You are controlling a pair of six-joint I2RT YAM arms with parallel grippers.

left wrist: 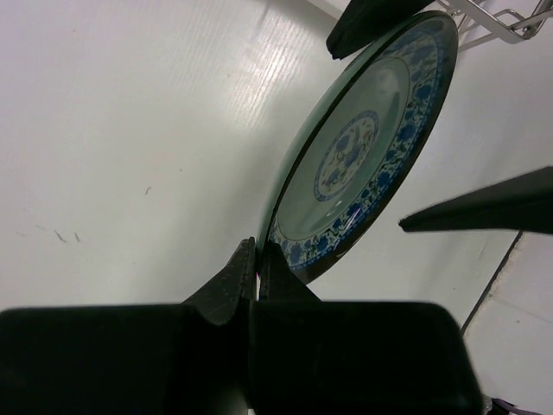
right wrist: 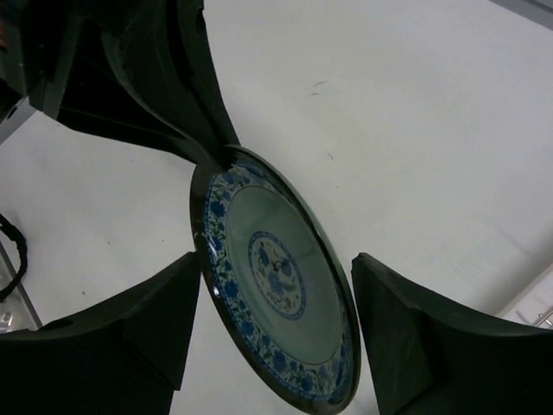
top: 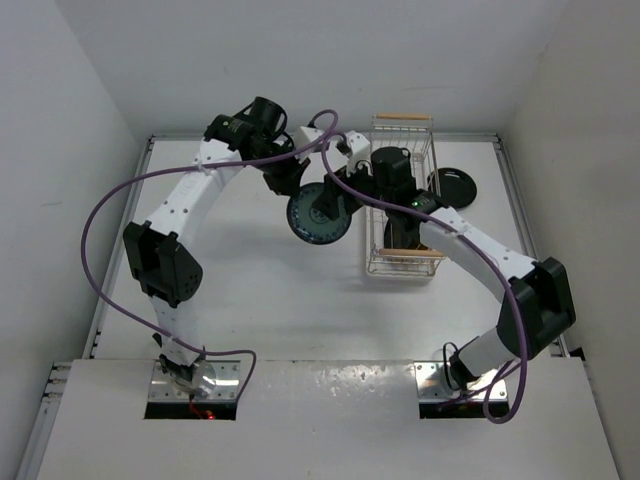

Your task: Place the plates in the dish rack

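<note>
The teal-green patterned plate is held on edge above the table, left of the dish rack. My left gripper is shut on its rim, seen close in the left wrist view, where the plate faces right. My right gripper is open, with one finger on each side of the plate and not gripping it. One black plate stands in the rack's near end. Another black plate lies on the table right of the rack.
The rack's wire corner shows beyond the plate in the left wrist view. My right arm crosses over the rack. White walls enclose the table at the back and on both sides.
</note>
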